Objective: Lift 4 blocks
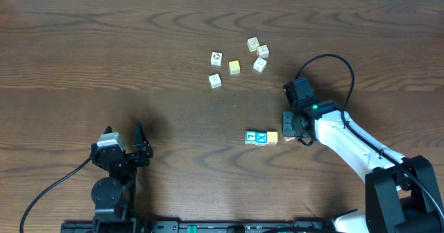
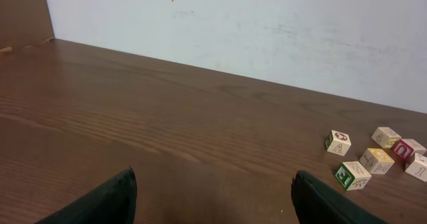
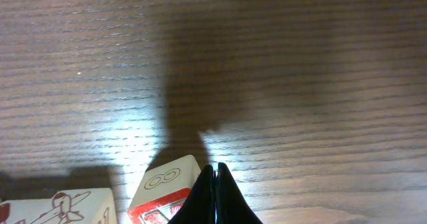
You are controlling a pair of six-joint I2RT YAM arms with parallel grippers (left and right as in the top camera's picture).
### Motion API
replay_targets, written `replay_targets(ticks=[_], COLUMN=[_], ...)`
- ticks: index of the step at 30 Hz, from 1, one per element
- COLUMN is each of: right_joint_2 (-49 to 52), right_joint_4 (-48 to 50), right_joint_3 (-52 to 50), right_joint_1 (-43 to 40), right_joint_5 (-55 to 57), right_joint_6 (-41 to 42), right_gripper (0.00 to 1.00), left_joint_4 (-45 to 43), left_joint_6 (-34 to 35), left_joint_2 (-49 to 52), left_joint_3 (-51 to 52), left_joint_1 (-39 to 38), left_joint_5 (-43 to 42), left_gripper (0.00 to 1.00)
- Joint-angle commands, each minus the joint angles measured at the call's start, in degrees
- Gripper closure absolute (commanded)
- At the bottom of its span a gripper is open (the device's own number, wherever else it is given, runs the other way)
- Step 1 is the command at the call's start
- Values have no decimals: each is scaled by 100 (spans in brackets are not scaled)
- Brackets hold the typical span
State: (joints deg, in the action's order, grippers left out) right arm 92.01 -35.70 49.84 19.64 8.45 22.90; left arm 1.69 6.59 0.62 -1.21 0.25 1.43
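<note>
A row of blocks lies right of centre: a teal-green one (image 1: 251,136), a blue one with a white X (image 1: 261,137) and a yellow-orange one (image 1: 272,137). Just right of them, a red-topped block (image 3: 162,199) with an 8 on its back side sits against my right gripper (image 3: 215,169), which is shut with nothing between its fingers. Its tips rest at that block's right edge. The right gripper (image 1: 287,130) hangs over the row's right end and hides most of the red block from above. My left gripper (image 1: 123,136) stands wide open at the front left, far from the blocks.
A loose group of cream cubes (image 1: 259,64) with one pale yellow cube (image 1: 234,67) lies at the back centre. The same cubes (image 2: 377,160) show at the right of the left wrist view. Another cube with a plane drawing (image 3: 57,207) sits left of the red one.
</note>
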Motion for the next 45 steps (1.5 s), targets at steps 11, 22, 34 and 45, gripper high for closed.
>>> replay_targets(ticks=[11,22,34,45], right_joint_2=[37,37,37,37], right_joint_4=[-208,-251,-15,339], right_joint_3=[70,66,61,61], right_joint_1=[-42,-42,-44,-46], right_joint_5=[-197,-450,-105,-144], right_joint_6=[-20,-20,-24,-92], right_gripper=[98,99,99,99], left_joint_4=[254,254,254,254], left_joint_6=[9,9,9,9], left_joint_2=[-33,-33,-33,-33], left_joint_3=[94,94,94,94], left_joint_1=[-17,-17,-17,-17], left_joint_5=[55,55,55,55], left_gripper=[25,25,25,25])
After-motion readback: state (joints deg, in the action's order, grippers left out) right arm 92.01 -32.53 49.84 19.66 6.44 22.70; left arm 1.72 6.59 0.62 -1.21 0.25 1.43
